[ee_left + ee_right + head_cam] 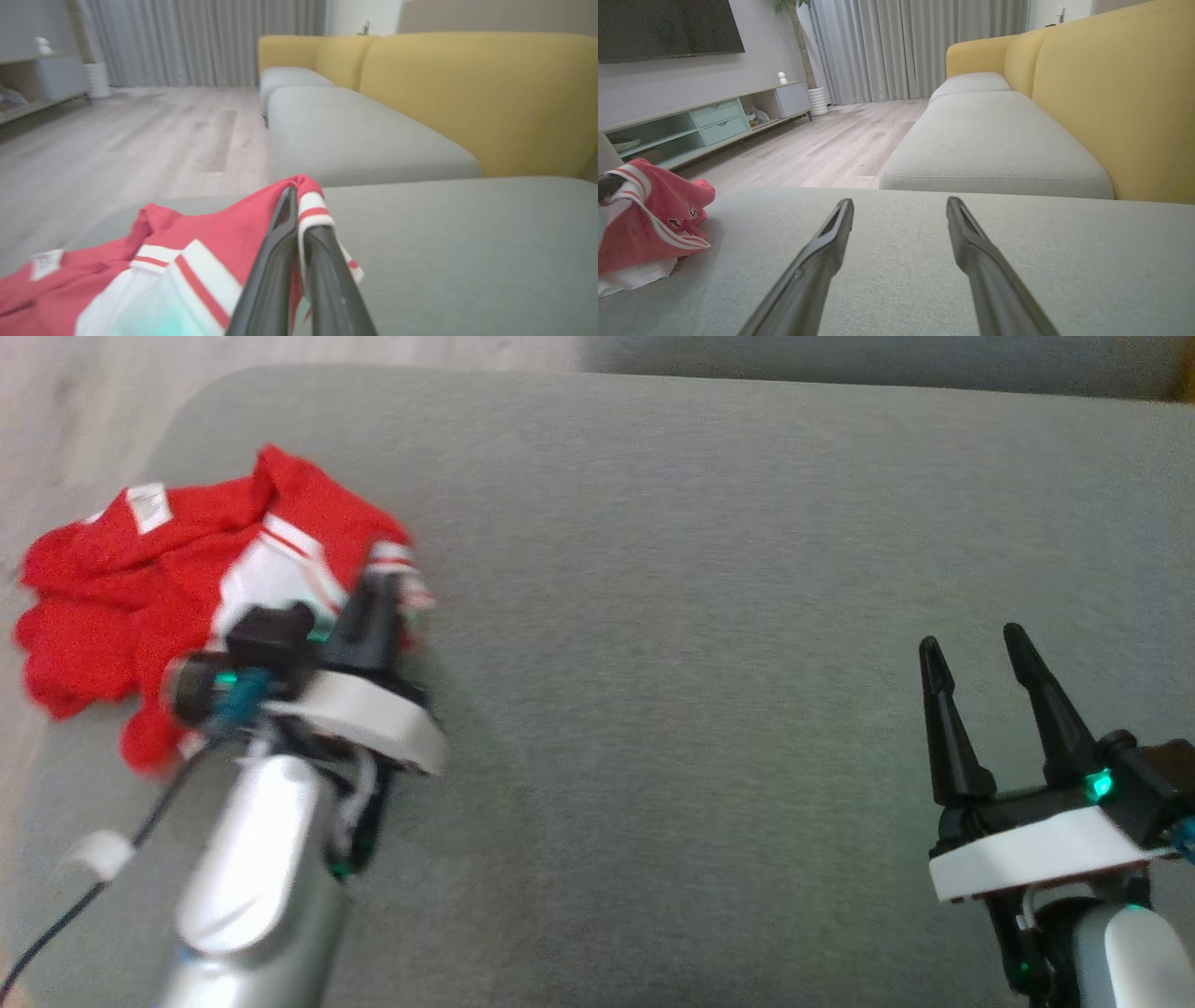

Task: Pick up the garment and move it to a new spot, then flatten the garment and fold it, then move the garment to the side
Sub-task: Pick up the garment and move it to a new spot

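Room: grey upholstered cushion (924, 261) beneath the right pincer (900, 205); ahead of it, yellow-backed sofa (1111, 102) with grey seats; to its left, pale wood floor (840, 144) (plank-laid), low media unit (705, 121), dark wall screen (668, 28); grey curtains (887, 46) far ahead.

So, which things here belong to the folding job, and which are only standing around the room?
For the job: red and white fabric garment; left gripper, shut on its striped edge; open right gripper; grey fabric cushion under them.
Just around: yellow sofa back; pale green TV cabinet; grey curtains; white ribbed vase.
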You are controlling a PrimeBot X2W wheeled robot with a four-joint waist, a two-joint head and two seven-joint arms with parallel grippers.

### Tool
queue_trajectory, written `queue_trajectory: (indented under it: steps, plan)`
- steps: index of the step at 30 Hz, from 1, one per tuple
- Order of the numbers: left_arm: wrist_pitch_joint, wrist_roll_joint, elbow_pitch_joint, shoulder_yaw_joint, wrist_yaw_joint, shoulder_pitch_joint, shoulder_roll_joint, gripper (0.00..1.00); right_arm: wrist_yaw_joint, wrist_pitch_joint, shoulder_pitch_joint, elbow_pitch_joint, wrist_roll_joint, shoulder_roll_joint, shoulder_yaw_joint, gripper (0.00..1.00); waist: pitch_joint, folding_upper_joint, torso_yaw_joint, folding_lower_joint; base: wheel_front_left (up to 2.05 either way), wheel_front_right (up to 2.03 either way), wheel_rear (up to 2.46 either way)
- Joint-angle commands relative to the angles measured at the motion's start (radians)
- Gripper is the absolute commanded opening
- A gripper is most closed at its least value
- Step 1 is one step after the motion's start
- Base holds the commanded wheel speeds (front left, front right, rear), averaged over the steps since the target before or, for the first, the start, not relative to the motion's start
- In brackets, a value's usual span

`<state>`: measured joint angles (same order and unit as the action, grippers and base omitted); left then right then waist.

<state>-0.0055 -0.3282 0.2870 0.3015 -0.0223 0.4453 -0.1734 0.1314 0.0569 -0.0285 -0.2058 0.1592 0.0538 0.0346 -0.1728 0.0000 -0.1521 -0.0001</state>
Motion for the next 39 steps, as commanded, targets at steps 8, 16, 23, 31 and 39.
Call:
queue_trajectory:
  steps: [8,16,23,31,39]
  plan:
    - [0.086,0.027,-0.049,0.185,-0.073,0.053,0.079,0.0,-0.001,-0.036,0.017,0.003,0.058,-0.003,0.036,1.0,-0.002,0.0,0.246,0.0001,0.0,0.0,0.0]
    - [0.072,-0.008,-0.038,0.406,-0.095,0.171,0.122,0.0,-0.001,-0.06,0.015,0.025,0.096,-0.003,0.028,1.0,-0.071,0.0,0.374,0.0001,0.0,0.0,0.0]
    - [0.059,-0.11,-0.039,0.606,-0.071,0.234,0.123,0.0,-0.001,-0.091,0.034,0.055,0.117,-0.003,0.037,1.0,-0.13,0.0,0.416,0.0001,0.0,0.0,0.0]
    - [-0.032,-0.109,0.028,0.701,-0.039,0.244,0.123,1.0,-0.001,-0.1,0.044,0.087,0.111,-0.003,0.021,1.0,-0.109,0.0,0.35,0.0001,0.0,0.0,0.0]
    - [-0.15,-0.096,0.058,0.662,0.024,0.207,0.082,1.0,-0.001,-0.06,0.033,0.067,0.08,-0.004,0.006,1.0,-0.042,0.0,0.232,0.0001,0.0,0.0,0.0]
